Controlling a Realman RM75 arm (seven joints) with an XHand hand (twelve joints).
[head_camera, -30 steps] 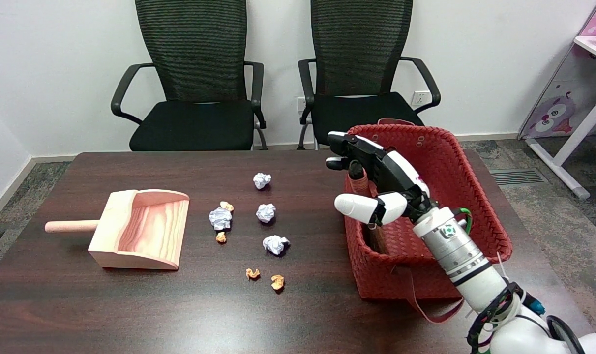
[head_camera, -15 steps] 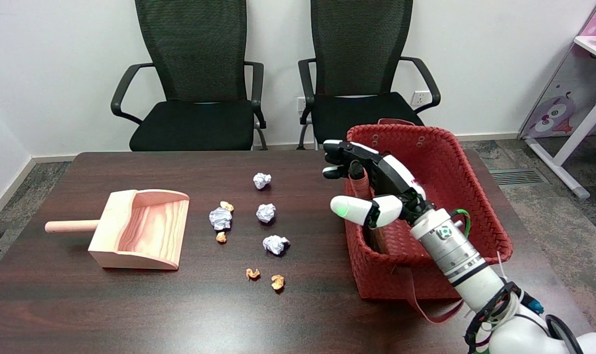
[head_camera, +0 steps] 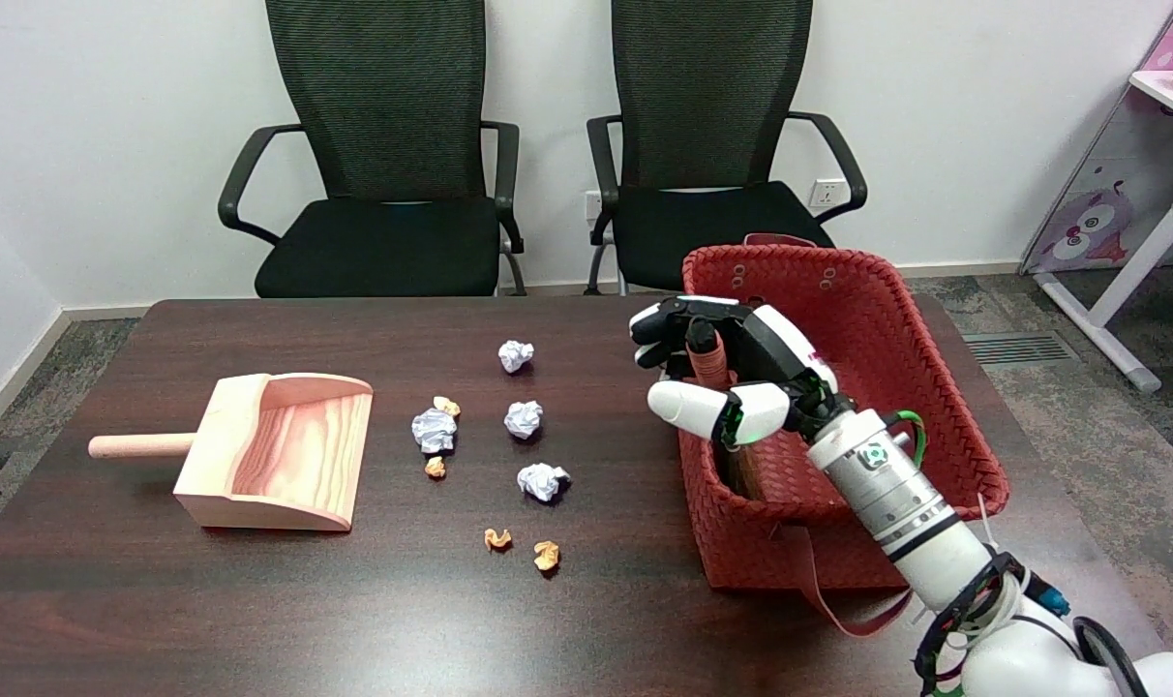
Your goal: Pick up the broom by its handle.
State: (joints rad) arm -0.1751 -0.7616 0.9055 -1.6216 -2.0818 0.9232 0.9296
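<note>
The broom stands in the red woven basket (head_camera: 945,387), against its left wall. Its reddish-brown handle (head_camera: 710,365) points up, and its dark bristle end (head_camera: 741,472) shows low inside the basket. My right hand (head_camera: 746,373) reaches in from the lower right and sits at the top of the handle. The fingers (head_camera: 688,324) curl over and around the handle's end, and the white thumb (head_camera: 693,407) crosses in front of it, but the hand has not yet closed on the handle. The part of the handle under the palm is hidden.
A wooden dustpan (head_camera: 277,450) lies at the left of the dark table (head_camera: 403,620). Several crumpled white paper balls (head_camera: 524,419) and small orange scraps (head_camera: 546,555) are scattered mid-table. Two black office chairs (head_camera: 393,165) stand behind the table.
The fingers, stretched out over the handle a second ago, have begun to curl down around its top. The thumb has moved in toward the handle. The broom and basket have not moved.
</note>
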